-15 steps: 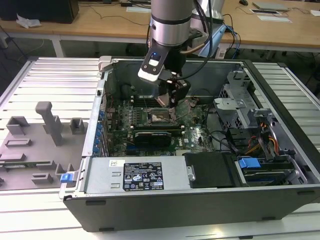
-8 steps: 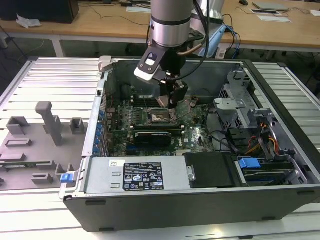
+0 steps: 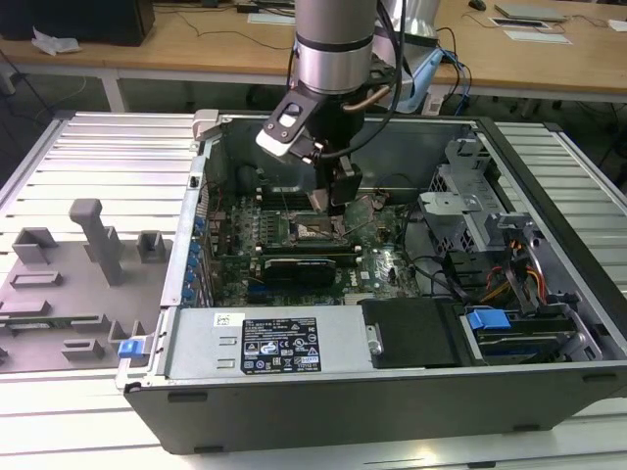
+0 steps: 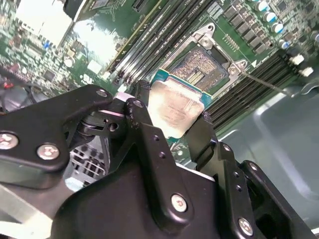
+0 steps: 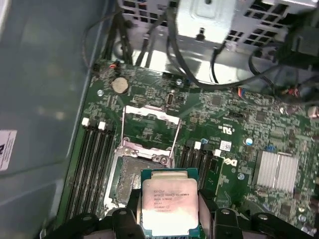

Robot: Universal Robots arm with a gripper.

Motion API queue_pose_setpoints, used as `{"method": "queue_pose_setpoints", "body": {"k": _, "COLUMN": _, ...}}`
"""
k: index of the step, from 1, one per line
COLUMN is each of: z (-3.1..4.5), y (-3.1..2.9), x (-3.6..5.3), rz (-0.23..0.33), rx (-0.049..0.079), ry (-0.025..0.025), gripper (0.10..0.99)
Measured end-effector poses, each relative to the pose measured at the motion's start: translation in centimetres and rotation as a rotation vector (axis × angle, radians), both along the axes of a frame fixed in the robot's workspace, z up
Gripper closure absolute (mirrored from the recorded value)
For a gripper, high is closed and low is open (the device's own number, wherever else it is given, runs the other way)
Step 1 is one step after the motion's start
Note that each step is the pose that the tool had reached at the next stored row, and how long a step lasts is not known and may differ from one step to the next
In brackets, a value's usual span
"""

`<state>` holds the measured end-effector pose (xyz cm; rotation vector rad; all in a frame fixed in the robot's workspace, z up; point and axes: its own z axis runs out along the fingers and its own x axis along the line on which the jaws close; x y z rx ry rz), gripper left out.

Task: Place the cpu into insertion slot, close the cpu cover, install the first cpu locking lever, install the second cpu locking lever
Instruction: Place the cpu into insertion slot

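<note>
Counter (image 3: pixel 108 157) of ribbed silver metal carries an open black computer case (image 3: pixel 392 411); wooden desks (image 3: pixel 196 49) stand behind. The black hand (image 3: pixel 331 201) pinches the small square silver-faced cpu (image 5: pixel 169 206) just above the dark-framed insertion slot (image 5: pixel 130 180).

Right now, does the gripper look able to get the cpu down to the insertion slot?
Probably yes. The gripper holds the cpu between its fingers close by the insertion slot. The cpu cover stands swung back off it, and the socket's centre lies bare in both wrist views.
</note>
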<state>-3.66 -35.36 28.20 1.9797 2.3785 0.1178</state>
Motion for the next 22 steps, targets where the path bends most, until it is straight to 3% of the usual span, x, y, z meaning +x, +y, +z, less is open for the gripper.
{"method": "queue_pose_setpoints", "body": {"k": 4, "z": -0.81, "y": 0.00, "x": 0.00, "rz": -0.156, "rx": 0.000, "ry": 0.0001, "gripper": 0.545}}
{"method": "queue_pose_setpoints", "body": {"k": 7, "z": -1.44, "y": 0.08, "x": -0.02, "rz": -0.193, "rx": 0.000, "ry": 0.0001, "gripper": 0.545}}
{"method": "queue_pose_setpoints", "body": {"k": 11, "z": -2.23, "y": 0.82, "x": -0.11, "rz": -0.196, "rx": 0.000, "ry": 0.0000, "gripper": 0.545}}
{"method": "queue_pose_setpoints", "body": {"k": 15, "z": -3.70, "y": 1.79, "x": -0.44, "rz": -0.192, "rx": 0.000, "ry": 0.0000, "gripper": 0.545}}
{"method": "queue_pose_setpoints", "body": {"k": 18, "z": -4.32, "y": 2.39, "x": -0.60, "rz": -0.191, "rx": 0.000, "ry": 0.0001, "gripper": 0.545}}
{"method": "queue_pose_setpoints", "body": {"k": 22, "z": -4.92, "y": 2.76, "x": -0.90, "rz": -0.191, "rx": 0.000, "ry": 0.0000, "gripper": 0.545}}
